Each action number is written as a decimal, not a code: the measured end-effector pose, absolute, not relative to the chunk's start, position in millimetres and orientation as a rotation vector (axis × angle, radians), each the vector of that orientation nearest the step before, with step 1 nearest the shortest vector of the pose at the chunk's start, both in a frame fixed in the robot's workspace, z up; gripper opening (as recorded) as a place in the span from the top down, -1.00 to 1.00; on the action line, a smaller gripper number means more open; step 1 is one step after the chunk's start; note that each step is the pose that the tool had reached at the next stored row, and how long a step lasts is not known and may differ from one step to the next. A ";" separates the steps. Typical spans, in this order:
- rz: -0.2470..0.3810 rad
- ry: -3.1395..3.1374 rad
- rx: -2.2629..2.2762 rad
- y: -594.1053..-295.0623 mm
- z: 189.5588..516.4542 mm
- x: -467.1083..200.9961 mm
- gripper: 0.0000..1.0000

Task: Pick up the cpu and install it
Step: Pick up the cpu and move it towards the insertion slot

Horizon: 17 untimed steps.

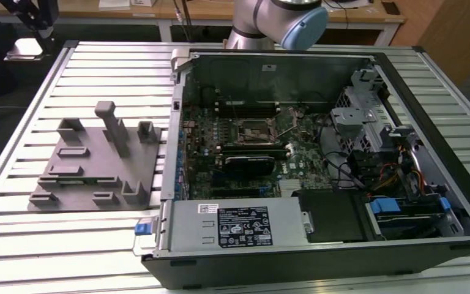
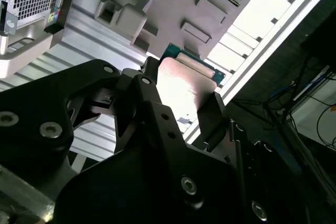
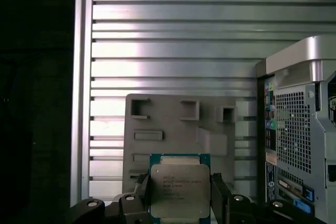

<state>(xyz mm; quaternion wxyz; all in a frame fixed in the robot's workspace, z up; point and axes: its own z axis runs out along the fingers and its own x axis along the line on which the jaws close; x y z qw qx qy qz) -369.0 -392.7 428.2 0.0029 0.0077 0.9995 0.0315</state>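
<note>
Two black fingers of the gripper are closed on the cpu, one on each of two opposite edges, as the first wrist view shows. The chip hangs well above the grey tray on the slatted table, and this tray lies at the exterior view's left of the open computer case. The silver lid looks toward the first wrist camera and away from the table, so I judge it is held flat. It is close to square, with no real long axis; its lines of print run across from one finger to the other. The danger, I think, is the grip on such thin edges: a small slip would tilt or turn the chip, and it could meet the socket crooked and harm the contacts.
</note>
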 end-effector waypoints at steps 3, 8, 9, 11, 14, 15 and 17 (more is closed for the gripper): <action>0.099 3.134 0.024 -392.1 428.1 -366.0 -0.08; 0.099 3.134 0.024 -391.2 428.2 -361.0 -0.08; 0.099 3.134 0.024 -391.1 428.2 -360.1 -0.08; 0.099 3.134 0.024 -390.7 428.2 -358.2 -0.08; 0.099 3.134 0.024 -390.2 428.2 -355.2 -0.08; 0.099 3.134 0.024 -390.0 428.2 -354.2 -0.08; 0.099 3.134 0.024 -389.6 428.2 -352.4 -0.08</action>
